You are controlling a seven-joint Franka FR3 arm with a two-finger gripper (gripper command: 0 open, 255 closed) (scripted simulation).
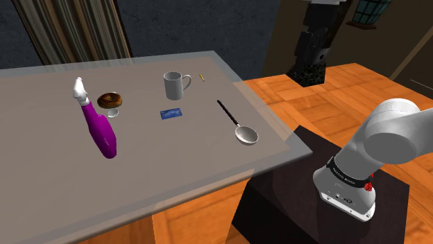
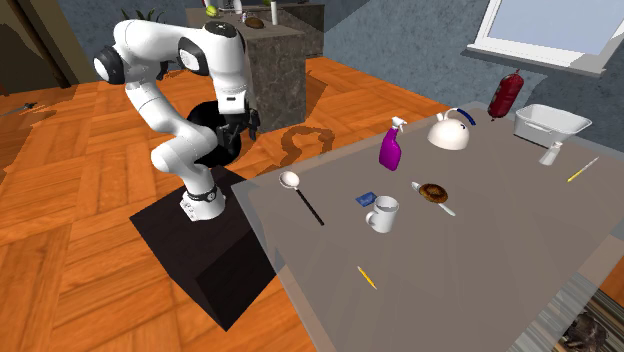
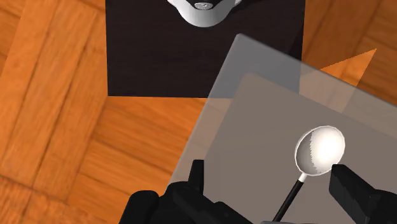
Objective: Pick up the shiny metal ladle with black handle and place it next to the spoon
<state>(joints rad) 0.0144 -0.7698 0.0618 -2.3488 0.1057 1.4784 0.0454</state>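
Wrist view: the gripper (image 3: 267, 168) hangs above the grey table's (image 3: 267, 108) corner, fingers wide apart and holding nothing. The ladle (image 3: 320, 149) lies flat below, its black handle running between them untouched. This looks like the approach; next, I judge, it must descend and close across the handle.

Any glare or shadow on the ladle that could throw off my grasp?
Wrist view: a bright highlight whitens the ladle bowl, the black handle reads clearly, and the table edge looks see-through. Shoulder view: the ladle is evenly lit, without glare.
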